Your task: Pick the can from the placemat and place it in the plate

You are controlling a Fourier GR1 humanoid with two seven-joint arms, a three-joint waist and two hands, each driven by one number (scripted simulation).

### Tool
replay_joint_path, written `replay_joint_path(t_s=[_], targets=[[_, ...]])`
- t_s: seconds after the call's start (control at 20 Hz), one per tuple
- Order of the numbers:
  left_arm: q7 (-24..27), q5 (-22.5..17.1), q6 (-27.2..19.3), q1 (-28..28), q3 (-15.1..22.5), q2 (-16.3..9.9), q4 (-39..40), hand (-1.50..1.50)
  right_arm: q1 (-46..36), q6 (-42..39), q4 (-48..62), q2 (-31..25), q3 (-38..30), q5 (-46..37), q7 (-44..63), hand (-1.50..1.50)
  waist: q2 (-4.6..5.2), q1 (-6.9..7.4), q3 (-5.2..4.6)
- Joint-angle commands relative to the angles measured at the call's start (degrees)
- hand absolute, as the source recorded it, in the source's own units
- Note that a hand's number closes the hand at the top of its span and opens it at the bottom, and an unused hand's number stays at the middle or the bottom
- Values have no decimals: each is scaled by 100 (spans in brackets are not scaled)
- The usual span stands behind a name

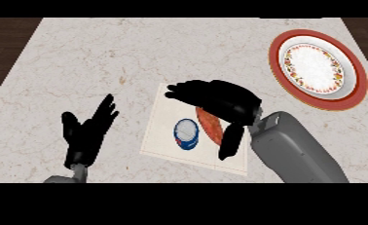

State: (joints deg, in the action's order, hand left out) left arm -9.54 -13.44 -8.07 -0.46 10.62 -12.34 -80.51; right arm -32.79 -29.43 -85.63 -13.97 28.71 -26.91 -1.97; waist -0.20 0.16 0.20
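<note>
You have the can (187, 134) lying on the placemat (161, 131) near the middle of the desk (108, 53). The plate (318, 68) sits well apart, far right. The right robot hand (215, 100) hovers over the placemat, beside the can; the left robot hand (87, 131) rests left of it.

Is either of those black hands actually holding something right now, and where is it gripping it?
Nothing is held. The right hand hovers open over the placemat, beside the can, not around it. The left hand rests open at the left.
</note>
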Motion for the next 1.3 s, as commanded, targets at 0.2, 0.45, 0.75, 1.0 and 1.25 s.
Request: replay_joint_path(t_s=[0.2, 0.45, 0.75, 1.0, 1.25], targets=[[-322, 208, -47, 168, 42, 274, -314, 0, 971, 187, -383, 411, 413, -897, -84, -150, 13, -11, -20], [-134, 259, 96, 269, -182, 205, -246, 0, 709, 254, -12, 456, 196, -1481, -92, -150, 16, 5, -20], [-508, 218, 215, -8, -385, 194, -293, 0, 681, 681, 752, 696, 193, -2100, -507, -150, 25, 18, -19], [-449, 390, 401, 235, -379, 258, -300, 0, 670, 241, 618, 1074, 62, -2329, -357, -150, 18, 6, -20], [-258, 534, 328, 344, -311, 426, -358, 0, 721, 937, 1394, 1383, 583, -2759, -417, -150, 22, 23, -20]])
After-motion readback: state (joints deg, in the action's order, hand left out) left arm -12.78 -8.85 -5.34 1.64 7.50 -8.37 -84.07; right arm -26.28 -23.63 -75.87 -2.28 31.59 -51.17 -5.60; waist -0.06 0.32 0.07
